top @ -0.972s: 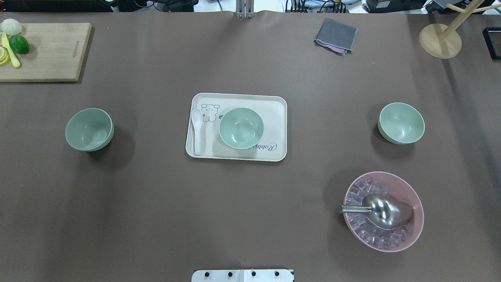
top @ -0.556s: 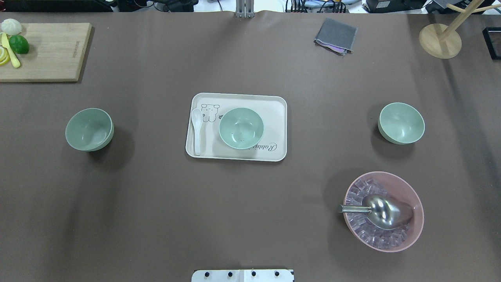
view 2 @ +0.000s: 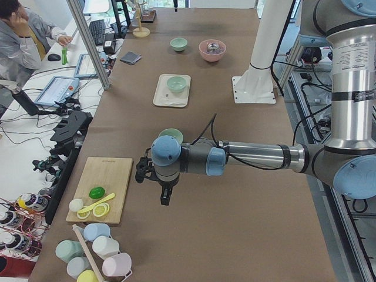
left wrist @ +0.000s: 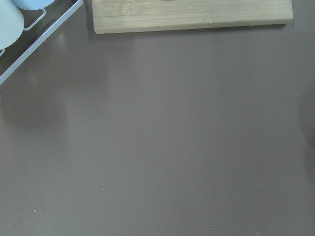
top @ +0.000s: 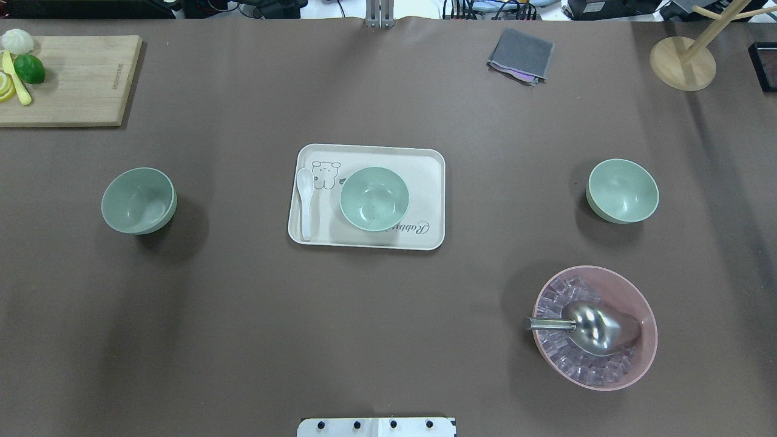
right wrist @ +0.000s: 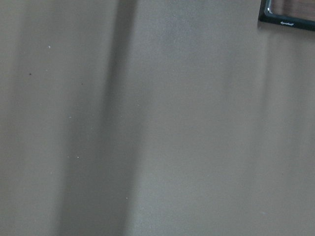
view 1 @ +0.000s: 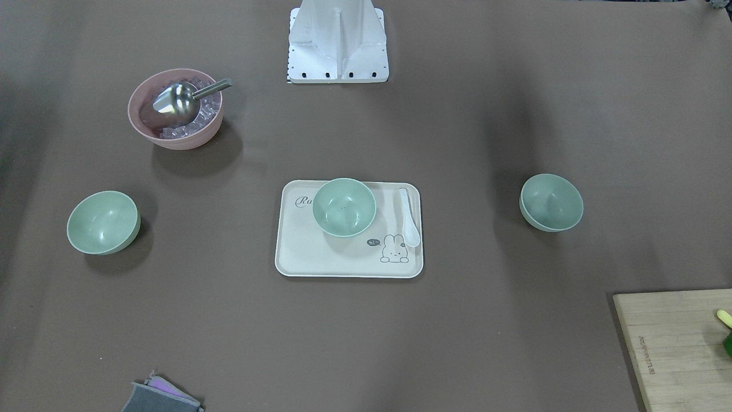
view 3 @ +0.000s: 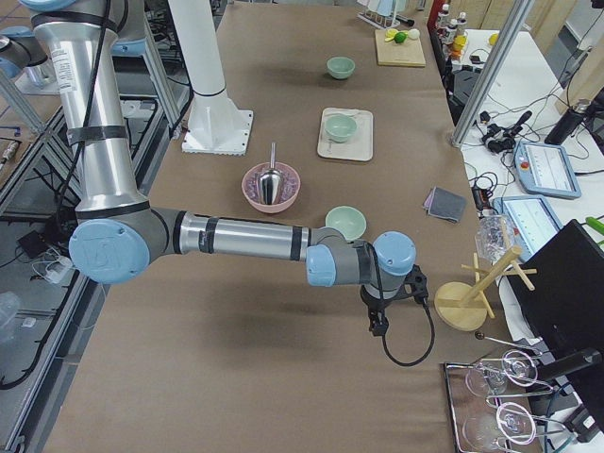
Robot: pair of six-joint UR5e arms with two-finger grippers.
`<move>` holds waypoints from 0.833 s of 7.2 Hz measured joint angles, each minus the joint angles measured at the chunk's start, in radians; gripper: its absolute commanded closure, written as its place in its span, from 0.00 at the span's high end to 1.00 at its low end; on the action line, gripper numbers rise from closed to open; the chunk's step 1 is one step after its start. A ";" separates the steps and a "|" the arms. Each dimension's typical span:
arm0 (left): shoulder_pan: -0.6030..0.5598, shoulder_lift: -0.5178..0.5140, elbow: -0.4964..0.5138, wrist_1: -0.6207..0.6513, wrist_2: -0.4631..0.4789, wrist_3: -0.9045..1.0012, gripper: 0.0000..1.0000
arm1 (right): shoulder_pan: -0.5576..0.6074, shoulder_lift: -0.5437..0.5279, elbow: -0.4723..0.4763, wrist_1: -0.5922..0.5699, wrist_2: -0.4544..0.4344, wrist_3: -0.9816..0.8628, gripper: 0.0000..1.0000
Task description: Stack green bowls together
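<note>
Three pale mint-green bowls stand upright and apart. One green bowl [top: 139,200] is on the table's left, one [top: 374,198] is on the cream tray [top: 425,182] in the middle, and one [top: 622,190] is on the right. No gripper shows in the overhead or front views. My left gripper [view 2: 143,170] hangs over bare table beyond the left bowl [view 2: 171,135]. My right gripper [view 3: 408,286] hangs beyond the right bowl [view 3: 345,223]. I cannot tell whether either is open or shut. Both wrist views show mostly brown table.
A white spoon [top: 305,203] lies on the tray. A pink bowl [top: 631,285] with ice cubes and a metal scoop [top: 592,328] stands front right. A cutting board [top: 79,79] with fruit is far left, a grey cloth [top: 522,54] and a wooden stand [top: 683,64] far right.
</note>
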 measured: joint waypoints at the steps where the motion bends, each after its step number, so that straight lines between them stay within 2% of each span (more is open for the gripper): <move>1: 0.000 0.004 0.000 -0.014 0.000 -0.003 0.98 | 0.000 0.000 -0.003 0.000 0.001 0.000 1.00; 4: 0.001 0.002 -0.003 -0.043 -0.007 -0.006 0.98 | 0.000 -0.001 -0.007 0.000 0.008 -0.003 1.00; 6: 0.001 0.006 -0.011 -0.045 -0.075 -0.007 0.98 | -0.007 -0.007 -0.005 0.027 0.010 -0.002 1.00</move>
